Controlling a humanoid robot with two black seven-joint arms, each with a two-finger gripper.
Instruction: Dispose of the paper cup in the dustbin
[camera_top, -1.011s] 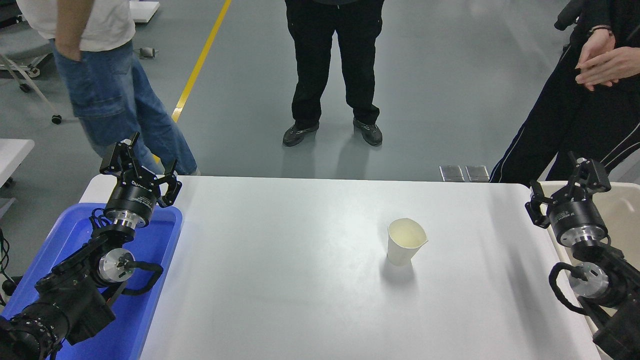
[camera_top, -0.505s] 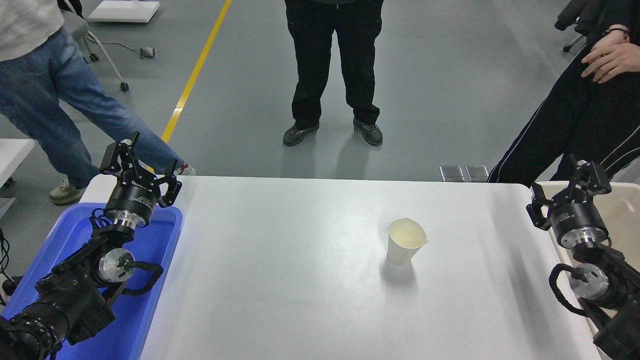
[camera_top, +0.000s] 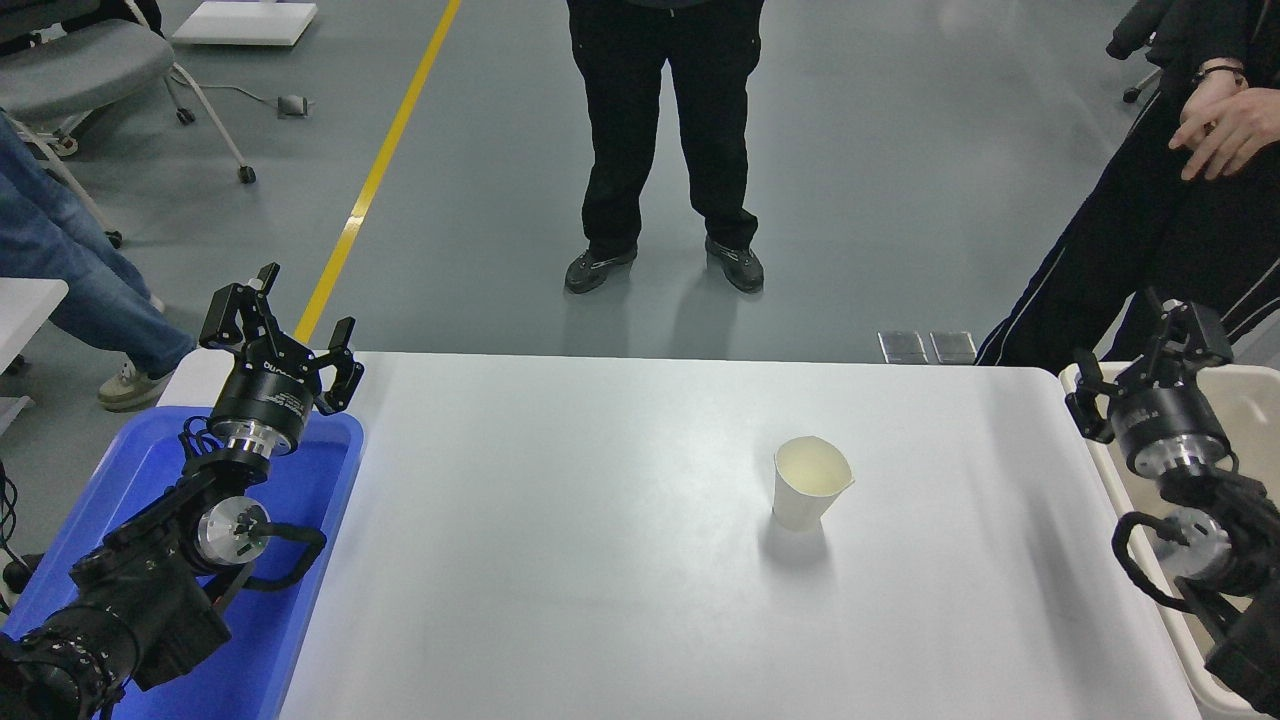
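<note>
Since a second ago the right gripper (camera_top: 1150, 372) has drifted a little up and toward the right edge, and it still hangs over the far corner of the dustbin (camera_top: 1250, 400), beside the table's edge; its fingers are spread apart and hold nothing. The person in blue jeans (camera_top: 60, 270) has also stepped away to the left and is now mostly out of the picture (only a leg and a shoe show).

The paper cup (camera_top: 808, 484) has not shifted: it stands upright on the white table (camera_top: 600, 560), right of centre, its pinched rim pointing to the right and its shadow falling toward the camera. It is well apart from both grippers.

The left gripper (camera_top: 280, 340) is parked at the lower left above the far end of the blue tray (camera_top: 300, 560), fingers apart and empty.

A person in black trousers (camera_top: 665, 130) stands beyond the table's far edge, and another in black (camera_top: 1150, 240) stands at the upper right, hands together.
</note>
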